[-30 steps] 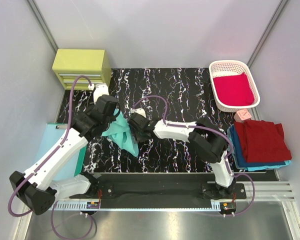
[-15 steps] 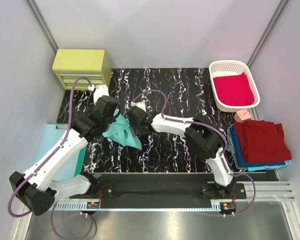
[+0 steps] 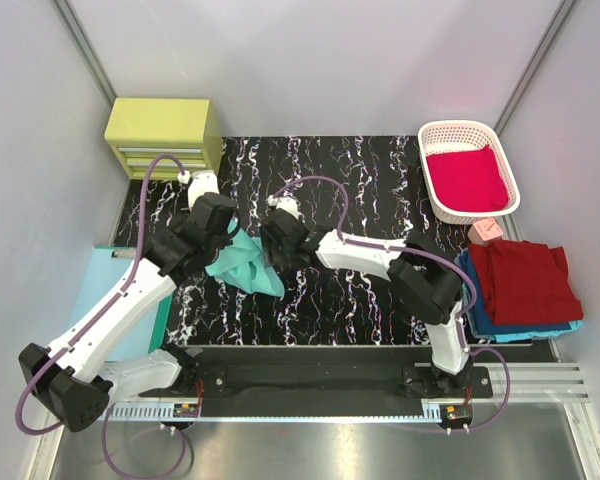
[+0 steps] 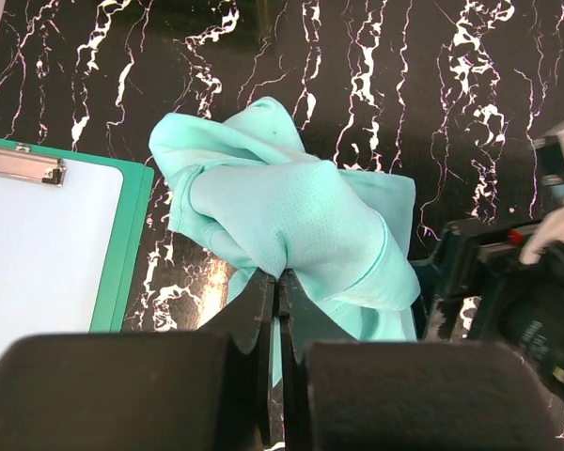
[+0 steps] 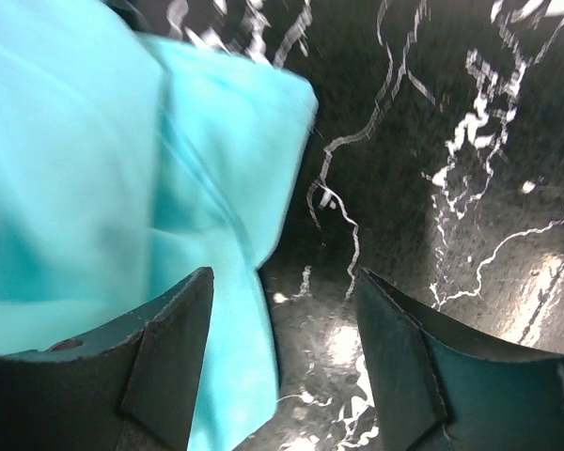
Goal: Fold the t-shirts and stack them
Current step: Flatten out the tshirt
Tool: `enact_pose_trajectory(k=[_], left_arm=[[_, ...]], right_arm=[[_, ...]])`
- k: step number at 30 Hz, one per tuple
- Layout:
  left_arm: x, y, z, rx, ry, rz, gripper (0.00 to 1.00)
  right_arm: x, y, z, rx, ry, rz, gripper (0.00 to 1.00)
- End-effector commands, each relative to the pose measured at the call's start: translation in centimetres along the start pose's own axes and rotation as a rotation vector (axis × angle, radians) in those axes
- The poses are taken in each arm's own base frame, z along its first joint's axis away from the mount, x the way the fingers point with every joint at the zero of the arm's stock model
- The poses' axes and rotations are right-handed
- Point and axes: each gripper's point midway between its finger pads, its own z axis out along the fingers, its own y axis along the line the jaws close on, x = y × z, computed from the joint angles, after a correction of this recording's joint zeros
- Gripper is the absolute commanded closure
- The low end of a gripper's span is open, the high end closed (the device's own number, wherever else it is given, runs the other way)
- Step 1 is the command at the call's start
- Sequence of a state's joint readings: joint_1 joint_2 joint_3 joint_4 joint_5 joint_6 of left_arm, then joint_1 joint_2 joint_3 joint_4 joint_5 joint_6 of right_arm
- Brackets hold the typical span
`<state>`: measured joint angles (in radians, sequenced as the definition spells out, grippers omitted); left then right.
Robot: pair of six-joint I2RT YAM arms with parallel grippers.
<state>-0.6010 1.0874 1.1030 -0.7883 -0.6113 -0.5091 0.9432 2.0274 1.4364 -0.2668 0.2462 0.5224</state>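
One mint-teal t-shirt [image 4: 301,216], one basket [image 3: 426,165], one clipboard [image 4: 47,254].

- mint-teal t-shirt [image 4: 301,221]: soft matt cloth with a fine mesh weave, creased.
- bench [image 3: 360,180]: glossy black marbled top, glinting.
- basket [image 3: 460,126] at the bench's far right corner: white plastic lattice.
- clipboard [image 4: 38,272]: smooth, metal clip.

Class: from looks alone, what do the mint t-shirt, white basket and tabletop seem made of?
Mint t-shirt: soft matte knit cloth, finely meshed, creased. White basket: probably rigid plastic, lattice walls. Tabletop: glossy black, white veins; marble or laminate, unclear.
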Motion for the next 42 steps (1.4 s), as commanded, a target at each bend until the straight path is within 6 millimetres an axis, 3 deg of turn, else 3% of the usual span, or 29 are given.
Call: enact_pose_trajectory(k=[1,13,19,33,42], left_arm=[[-1.4,-0.9,-0.1,0.04,-0.048,-0.043,1.0],[-1.0,-1.2,0.2,0.047,-0.035,-0.045,1.0],[-0.9,-1.1,0.2,0.046,-0.033,-0.039,1.0],[-0.5,-1.0,0.4,0.041,-0.026,-0.031,1.0],[-0.5,-1.3,0.4,0.051,-0.021,-0.035,1.0]], right_arm=[[-6.2,1.8,-3.1,-0.078,-0.187,0.074,0.31],[-8.0,-0.1,1.0,0.046,-0.175,0.083,0.36],[-8.6,0.0,2.9,0.083,-0.16,0.068,0.37],[-5.1,-1.4,4.6,0.124,-0.079,0.058,0.38],[-3.5,-1.9,5.7,0.131,-0.039,0.048,0.45]])
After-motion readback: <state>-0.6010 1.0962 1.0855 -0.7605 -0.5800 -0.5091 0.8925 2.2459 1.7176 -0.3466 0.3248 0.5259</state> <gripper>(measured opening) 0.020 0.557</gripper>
